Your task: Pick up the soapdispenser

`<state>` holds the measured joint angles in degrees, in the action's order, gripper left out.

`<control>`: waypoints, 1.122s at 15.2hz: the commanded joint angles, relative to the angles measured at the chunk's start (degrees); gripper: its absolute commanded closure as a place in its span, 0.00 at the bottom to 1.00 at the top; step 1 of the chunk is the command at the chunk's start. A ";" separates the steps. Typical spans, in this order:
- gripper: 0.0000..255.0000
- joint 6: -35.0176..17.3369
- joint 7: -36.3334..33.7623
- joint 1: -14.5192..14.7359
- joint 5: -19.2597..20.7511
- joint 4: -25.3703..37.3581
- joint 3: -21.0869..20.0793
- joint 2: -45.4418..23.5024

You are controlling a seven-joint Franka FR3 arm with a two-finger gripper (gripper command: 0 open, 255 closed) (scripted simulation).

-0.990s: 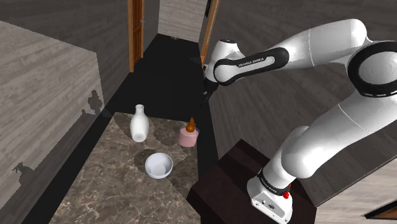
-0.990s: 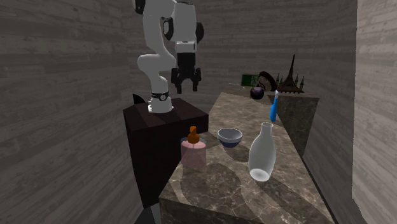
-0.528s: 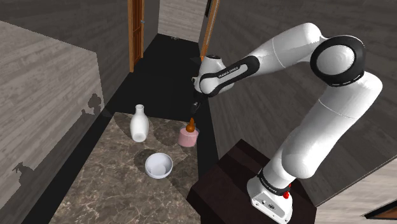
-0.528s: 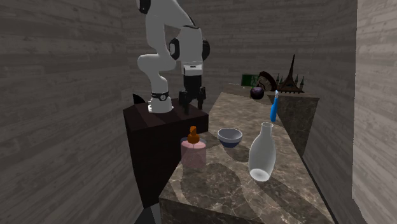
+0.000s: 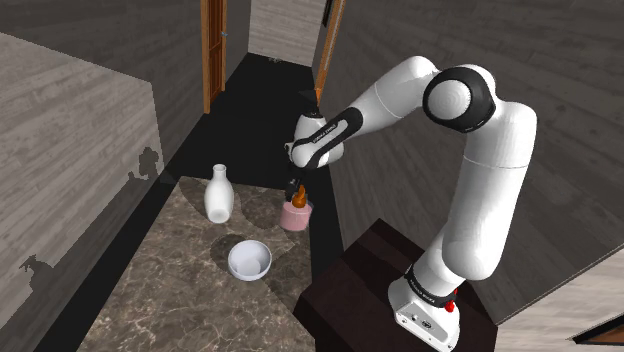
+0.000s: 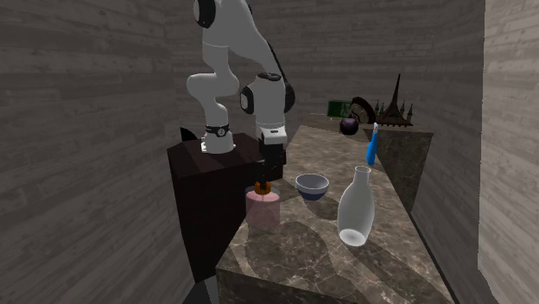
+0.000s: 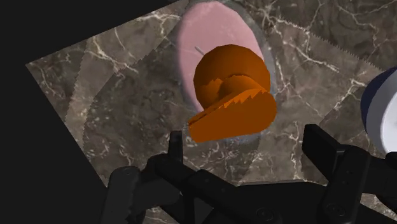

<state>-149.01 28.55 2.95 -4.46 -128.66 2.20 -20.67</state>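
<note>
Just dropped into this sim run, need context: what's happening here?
The white Franka arm is going for the pink soap dispenser, which stands on the marbled counter at the edge nearest the stand. The tool hangs right above the dispenser's orange pump, with its fingers open and nothing clasped yet. The dispenser sits on the counter, not lifted. A white vase and a bowl stand nearby, apart from the tool.

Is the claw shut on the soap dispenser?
No: in the wrist view the claw is open, its fingers standing apart and touching neither the orange pump nor the soap dispenser body.
</note>
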 commanded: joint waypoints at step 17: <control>1.00 -5.66 2.02 -0.70 -1.17 3.96 -1.41 -10.46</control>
<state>-154.71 30.56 2.30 -5.63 -124.70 0.73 -30.95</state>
